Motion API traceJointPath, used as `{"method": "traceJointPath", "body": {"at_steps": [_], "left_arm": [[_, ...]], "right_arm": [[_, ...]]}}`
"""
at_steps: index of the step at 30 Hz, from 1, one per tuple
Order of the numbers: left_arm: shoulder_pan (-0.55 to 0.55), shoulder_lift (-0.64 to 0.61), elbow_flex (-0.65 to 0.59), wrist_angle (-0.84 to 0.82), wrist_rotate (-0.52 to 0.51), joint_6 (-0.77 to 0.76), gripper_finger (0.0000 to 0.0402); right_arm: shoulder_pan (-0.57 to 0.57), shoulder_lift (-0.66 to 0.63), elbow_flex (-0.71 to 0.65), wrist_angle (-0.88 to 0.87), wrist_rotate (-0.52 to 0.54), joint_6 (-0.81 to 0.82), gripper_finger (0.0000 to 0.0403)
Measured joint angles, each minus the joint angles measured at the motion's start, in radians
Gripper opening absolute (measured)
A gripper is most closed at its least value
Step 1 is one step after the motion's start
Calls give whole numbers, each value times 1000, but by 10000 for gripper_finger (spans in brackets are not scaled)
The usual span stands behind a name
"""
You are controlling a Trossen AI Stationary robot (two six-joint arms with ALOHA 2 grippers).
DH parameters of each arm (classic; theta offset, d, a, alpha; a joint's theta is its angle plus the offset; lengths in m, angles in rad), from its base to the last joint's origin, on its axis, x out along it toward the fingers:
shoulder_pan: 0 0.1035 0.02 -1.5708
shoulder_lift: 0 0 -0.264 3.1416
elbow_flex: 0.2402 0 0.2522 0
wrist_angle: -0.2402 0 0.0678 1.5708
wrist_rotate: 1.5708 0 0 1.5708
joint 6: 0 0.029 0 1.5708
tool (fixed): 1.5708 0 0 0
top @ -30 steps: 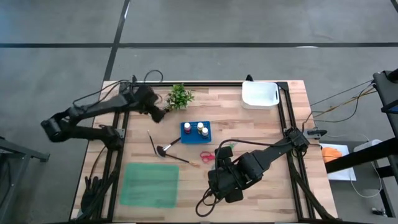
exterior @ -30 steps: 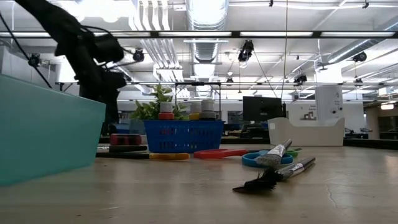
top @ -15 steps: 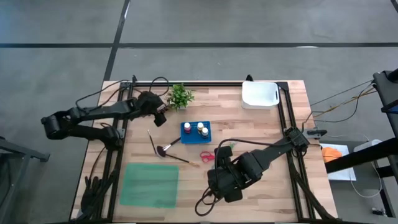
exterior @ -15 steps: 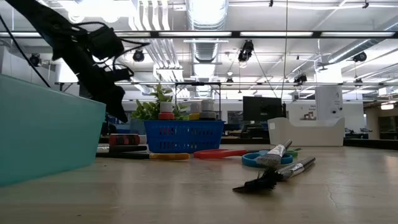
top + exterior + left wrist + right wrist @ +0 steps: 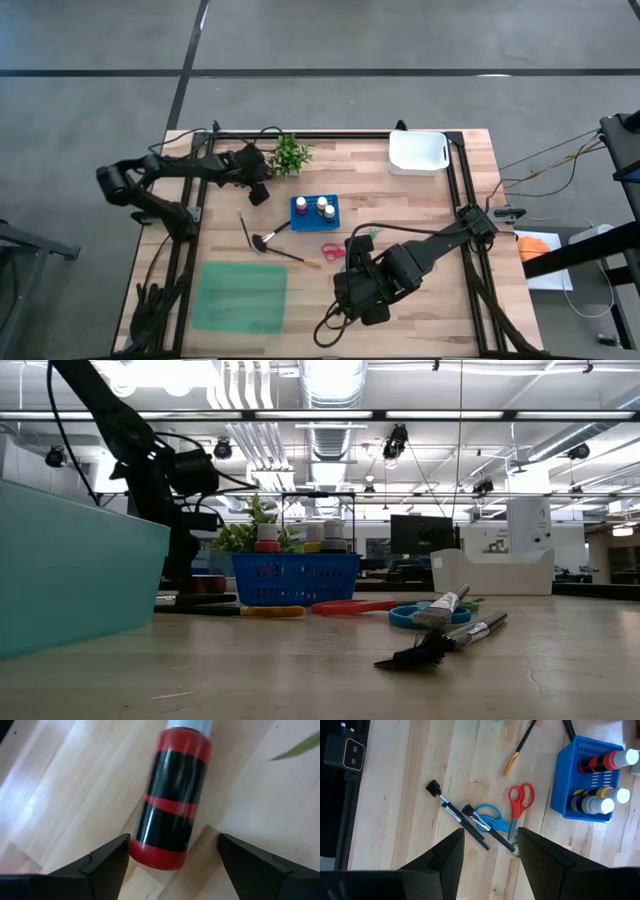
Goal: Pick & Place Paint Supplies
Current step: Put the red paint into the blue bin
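A red-and-black paint bottle (image 5: 175,805) with a pale cap lies on its side on the wood, next to the potted plant (image 5: 290,155); it also shows low on the table (image 5: 203,584). My left gripper (image 5: 173,840) (image 5: 260,188) is open and low over it, one finger on each side of its bottom end. A blue basket (image 5: 315,211) holds several upright bottles (image 5: 600,780). Brushes (image 5: 270,240) and red scissors (image 5: 520,800), blue scissors (image 5: 490,817) lie flat. My right gripper (image 5: 490,837) (image 5: 357,262) hovers open above the scissors.
A white bin (image 5: 418,152) stands at the far right corner. A teal-green bin (image 5: 240,295) sits near the near left edge and looms large in the low view (image 5: 70,570). Black frame rails (image 5: 455,190) run along both table sides. Bare wood lies between basket and white bin.
My left gripper has come down toward the table beside the plant and turned at the wrist; its fingers now straddle the lying red bottle. The right arm has kept still.
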Motion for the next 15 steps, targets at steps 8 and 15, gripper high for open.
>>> {"method": "traceJointPath", "body": {"at_steps": [8,15], "left_arm": [[0,-5,-1,-4,24,15,244],[0,-23,-3,-59,33,18,134]], "right_arm": [[0,0,0,1,-1,2,182],[0,0,0,1,-1,6,182]]}}
